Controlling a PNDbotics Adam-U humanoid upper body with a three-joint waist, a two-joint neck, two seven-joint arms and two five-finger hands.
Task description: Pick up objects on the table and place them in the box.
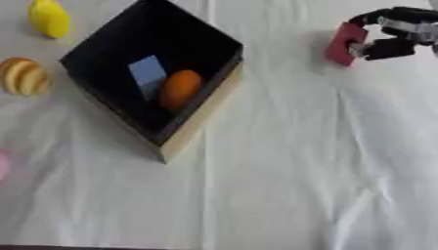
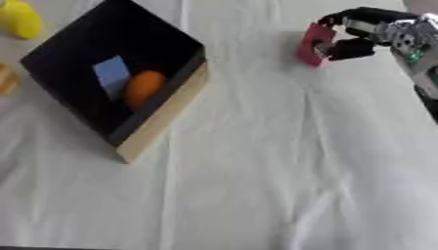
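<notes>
Left eye view: a desk (image 1: 282,195) under a white creased cloth, seen from above.
Box: a black-lined box (image 1: 111,49) with pale outer walls sits left of centre, turned corner-on so one corner points toward the near edge.
Box contents: a blue block (image 1: 147,73) leans against the dark floor, and an orange egg-shaped object (image 1: 181,89) lies just beside it, touching or nearly so.
Right robot hand: the right robot hand (image 2: 363,36) comes in from the upper right, its fingers curled round a red block (image 2: 313,44), thumb below and fingers above.
Red block: held upright with a slight tilt at the fingertips, well apart from the box on its right side; whether it touches the cloth cannot be told.
Yellow object: a yellow rounded object (image 1: 49,18) lies on the cloth at the upper left, just beyond the box's far-left wall.
Striped object: a tan, ridged round object (image 1: 23,76) lies at the left edge, beside the box.
Pink object: a sliver of something pink (image 1: 3,164) shows at the left edge, nearer the front.
</notes>
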